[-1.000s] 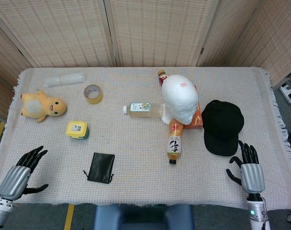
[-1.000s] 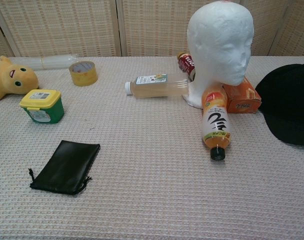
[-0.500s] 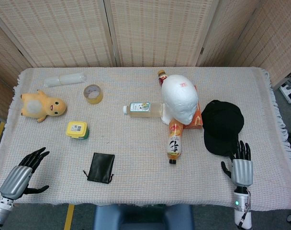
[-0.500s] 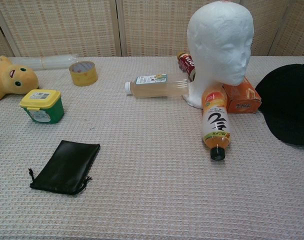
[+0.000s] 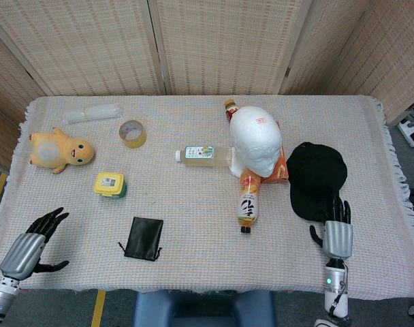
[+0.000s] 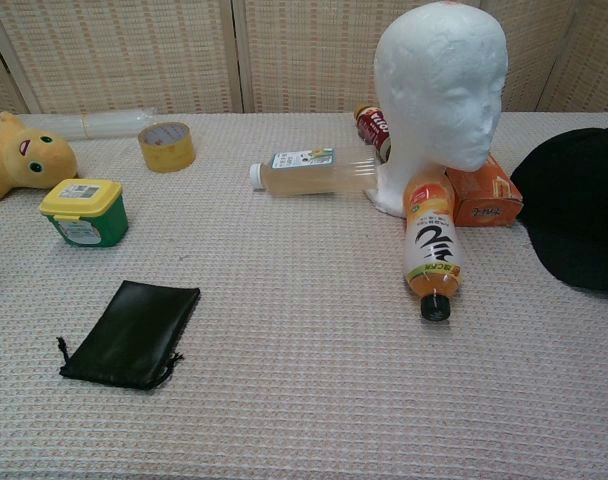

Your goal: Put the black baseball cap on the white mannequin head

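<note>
Head view, black baseball cap [image 5: 317,178]: lies flat on the tabletop [image 5: 193,218], right of the white mannequin head [image 5: 256,139], brim toward the near edge; all black, details hard to make out.
Head view, right robot hand [image 5: 336,233]: near edge, fingers spread and pointing up the tabletop, tips at the cap's brim; touching or just short, cannot tell. Nothing in its hold.
Head view, left robot hand [image 5: 28,245]: at the near left corner, fingers splayed, thumb apart, holding nothing; its arm is cut off by the frame.
Head view, mannequin head: upright, face toward the near edge, hiding part of the orange box [image 5: 281,163] behind it and most of a small bottle [image 5: 229,107] at the far side.
Head view, orange drink bottle [image 5: 248,197]: lying down, cap toward the near edge, base tucked under the mannequin's chin.
Chest view, black baseball cap [image 6: 576,205]: cut off by the right edge, a dark dome just beside the orange box [image 6: 481,190].
Chest view, white mannequin head [image 6: 442,85]: plain white foam, bare.
Chest view, hands: only a dark sliver at the right edge, too small to identify.
</note>
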Controlling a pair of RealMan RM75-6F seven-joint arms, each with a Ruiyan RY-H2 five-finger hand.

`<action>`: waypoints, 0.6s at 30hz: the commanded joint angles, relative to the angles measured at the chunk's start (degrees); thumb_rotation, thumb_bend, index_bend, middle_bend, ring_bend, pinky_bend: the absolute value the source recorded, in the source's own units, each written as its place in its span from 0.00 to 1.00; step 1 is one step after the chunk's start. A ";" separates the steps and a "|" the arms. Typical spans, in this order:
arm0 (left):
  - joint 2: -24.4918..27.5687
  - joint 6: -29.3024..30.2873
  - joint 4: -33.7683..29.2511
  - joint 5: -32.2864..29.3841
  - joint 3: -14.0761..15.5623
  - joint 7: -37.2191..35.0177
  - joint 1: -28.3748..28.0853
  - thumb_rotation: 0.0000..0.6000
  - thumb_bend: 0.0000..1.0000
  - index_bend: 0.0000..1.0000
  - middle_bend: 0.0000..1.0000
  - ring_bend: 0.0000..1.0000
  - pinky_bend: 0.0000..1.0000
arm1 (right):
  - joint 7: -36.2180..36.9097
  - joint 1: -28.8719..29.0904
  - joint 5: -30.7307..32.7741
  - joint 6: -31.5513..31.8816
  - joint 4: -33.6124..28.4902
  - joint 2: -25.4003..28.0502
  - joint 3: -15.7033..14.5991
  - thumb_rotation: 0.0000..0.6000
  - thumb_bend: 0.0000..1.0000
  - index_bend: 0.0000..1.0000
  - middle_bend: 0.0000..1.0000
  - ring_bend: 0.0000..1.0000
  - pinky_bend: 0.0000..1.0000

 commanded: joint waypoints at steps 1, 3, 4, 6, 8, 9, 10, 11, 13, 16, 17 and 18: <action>-0.38 -0.02 0.33 0.00 -0.02 0.24 -0.03 1.00 0.15 0.04 0.00 0.00 0.14 | -0.32 0.96 0.69 -0.57 0.45 -0.31 0.58 1.00 0.25 0.47 0.00 0.00 0.00; -0.54 -0.16 0.48 -0.06 0.00 0.46 -0.07 1.00 0.15 0.04 0.00 0.00 0.14 | -0.45 1.45 1.04 -0.83 0.69 -0.42 0.84 1.00 0.25 0.47 0.00 0.00 0.00; -0.62 -0.28 0.56 -0.19 -0.01 0.62 -0.10 1.00 0.15 0.04 0.00 0.00 0.14 | -0.47 1.74 1.26 -1.10 0.79 -0.46 1.00 1.00 0.25 0.47 0.00 0.00 0.00; -0.73 -0.51 0.66 -0.48 -0.08 0.87 -0.15 1.00 0.15 0.04 0.00 0.00 0.14 | -0.61 2.18 1.56 -1.49 1.01 -0.49 1.20 1.00 0.25 0.47 0.00 0.00 0.00; -0.87 -0.81 0.78 -0.90 -0.20 1.20 -0.21 1.00 0.15 0.04 0.00 0.00 0.14 | -0.81 2.66 1.86 -2.18 1.23 -0.51 1.35 1.00 0.25 0.47 0.00 0.00 0.00; -0.92 -0.93 0.81 -1.04 -0.23 1.33 -0.24 1.00 0.15 0.04 0.00 0.00 0.14 | -0.86 2.84 1.98 -2.41 1.29 -0.51 1.42 1.00 0.25 0.47 0.00 0.00 0.00; -0.98 -1.03 0.85 -1.17 -0.27 1.48 -0.27 1.00 0.15 0.04 0.00 0.00 0.14 | -0.87 3.00 2.10 -2.61 1.34 -0.52 1.49 1.00 0.25 0.47 0.00 0.00 0.00; -1.03 -1.11 0.87 -1.30 -0.31 1.62 -0.29 1.00 0.15 0.04 0.00 0.00 0.14 | -0.90 3.14 2.20 -2.75 1.39 -0.53 1.54 1.00 0.25 0.47 0.00 0.00 0.00; -1.11 -1.20 0.90 -1.59 -0.39 1.93 -0.26 1.00 0.15 0.04 0.00 0.00 0.14 | -0.98 3.49 2.39 -3.08 1.53 -0.55 1.62 1.00 0.25 0.47 0.00 0.00 0.00; -1.25 -1.24 0.95 -1.94 -0.52 2.34 -0.21 1.00 0.15 0.04 0.00 0.00 0.14 | -1.21 4.07 2.68 -3.53 1.76 -0.52 1.78 1.00 0.26 0.47 0.00 0.00 0.00; -1.31 -1.27 0.96 -2.04 -0.58 2.48 -0.22 1.00 0.15 0.04 0.00 0.00 0.14 | -1.29 4.26 2.80 -3.73 1.82 -0.50 1.86 1.00 0.27 0.47 0.00 0.00 0.00; -1.37 -1.33 0.98 -2.14 -0.62 2.62 -0.24 1.00 0.15 0.04 0.00 0.00 0.14 | -1.35 4.46 2.94 -3.96 1.86 -0.48 1.96 1.00 0.27 0.47 0.00 0.00 0.00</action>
